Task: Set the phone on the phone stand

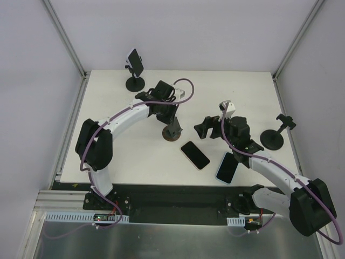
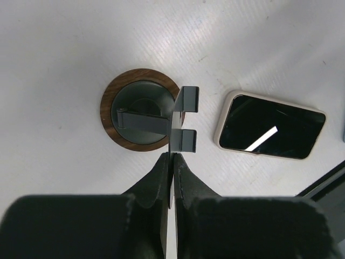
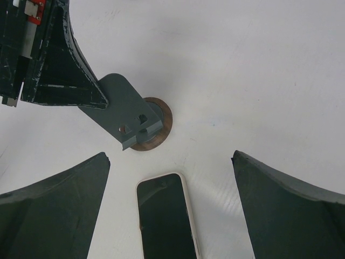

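While the left gripper (image 2: 171, 164) pinches the thin top edge of a grey metal plate, fingers closed flat on it, the stand (image 2: 141, 116) that carries the plate sits upright mid-table on a round base ringed in wood grain. Two small hooked lips jut from the plate. The left arm arches from its base over the white table (image 1: 140, 162), wrist angled down. Just right of the stand, the phone (image 1: 194, 155) lies flat with its glossy dark face up in a cream, round-cornered case, touching neither gripper. The right gripper (image 3: 170, 156) hovers above it with fingers spread wide, and in the wrist view the phone's top end lies between the two dark, wedge-shaped pads (image 3: 59, 210). The right arm bends inward from its base, wrist pointing toward the stand. A blue-cased phone (image 1: 227, 167) lies flat beside that arm, and a black stand (image 1: 272, 137) rests near the table's right edge.
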